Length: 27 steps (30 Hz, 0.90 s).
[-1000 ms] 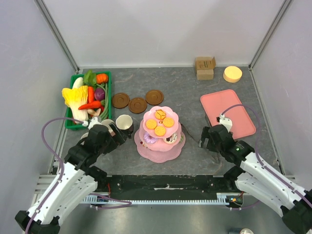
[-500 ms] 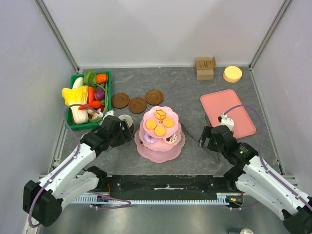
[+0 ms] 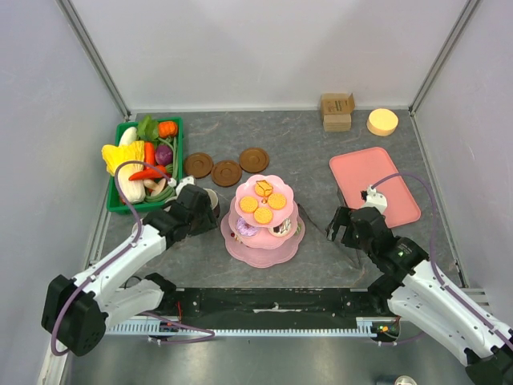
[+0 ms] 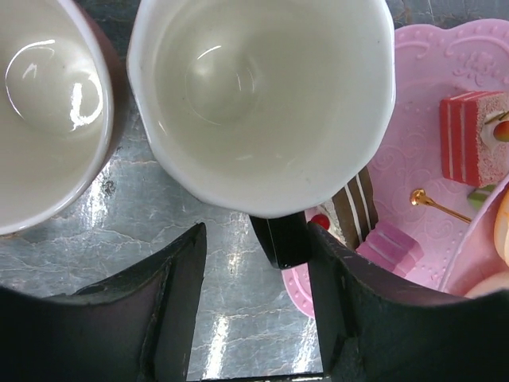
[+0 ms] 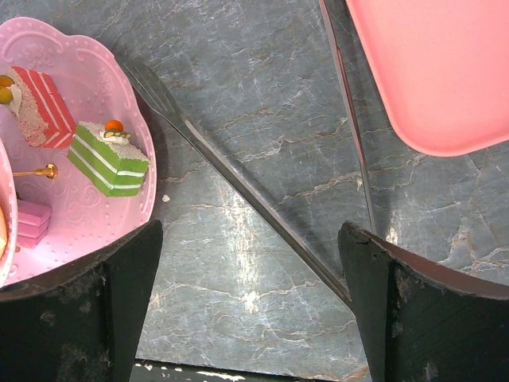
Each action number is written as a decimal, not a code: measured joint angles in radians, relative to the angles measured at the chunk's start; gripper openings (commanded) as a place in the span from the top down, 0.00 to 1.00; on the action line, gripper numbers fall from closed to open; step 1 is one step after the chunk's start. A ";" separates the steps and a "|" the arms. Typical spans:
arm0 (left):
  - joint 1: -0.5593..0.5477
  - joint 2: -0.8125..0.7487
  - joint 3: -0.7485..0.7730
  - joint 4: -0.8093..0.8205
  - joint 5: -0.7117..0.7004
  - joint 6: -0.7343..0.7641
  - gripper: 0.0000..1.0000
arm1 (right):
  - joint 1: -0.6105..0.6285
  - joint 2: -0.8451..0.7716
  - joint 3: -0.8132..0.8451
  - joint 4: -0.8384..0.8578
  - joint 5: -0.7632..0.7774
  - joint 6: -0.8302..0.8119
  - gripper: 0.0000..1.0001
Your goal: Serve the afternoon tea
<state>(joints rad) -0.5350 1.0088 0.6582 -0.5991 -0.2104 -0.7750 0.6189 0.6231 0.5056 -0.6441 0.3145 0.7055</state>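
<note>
My left gripper stands apart, one finger on each side of the black handle of the dark ceramic mug with a white inside, not pinching it. The mug sits on the grey stone-pattern desk, just beside the pink tiered plastic stand. My right gripper is apart too, hovering over metal tongs.

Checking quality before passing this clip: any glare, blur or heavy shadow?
Top external: sharp, evenly lit, soft shadows only. Left wrist: sharp, with bright glints inside the mug at the left edge and sheen on the table. Right wrist: a glare patch on the table; the gripper fingers read nearly black.
</note>
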 measured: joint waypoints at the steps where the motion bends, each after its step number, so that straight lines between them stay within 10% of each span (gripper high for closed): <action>1: -0.002 0.009 0.003 0.002 -0.005 0.000 0.45 | 0.000 0.000 0.000 0.001 0.000 0.000 0.02; 8: -0.009 0.059 0.019 0.008 -0.031 0.007 0.58 | 0.000 0.001 0.000 0.002 0.000 -0.003 0.02; 16: -0.015 0.081 0.035 -0.001 -0.055 0.020 0.98 | 0.000 0.001 0.000 0.004 -0.002 -0.005 0.02; 27: -0.022 0.079 0.121 -0.101 -0.082 0.060 0.98 | 0.000 0.000 0.000 0.009 -0.004 -0.011 0.02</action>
<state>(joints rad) -0.5571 1.0878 0.7795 -0.6998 -0.2920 -0.7147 0.6189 0.6235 0.5053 -0.6353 0.3103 0.6945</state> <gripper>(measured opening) 0.252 0.982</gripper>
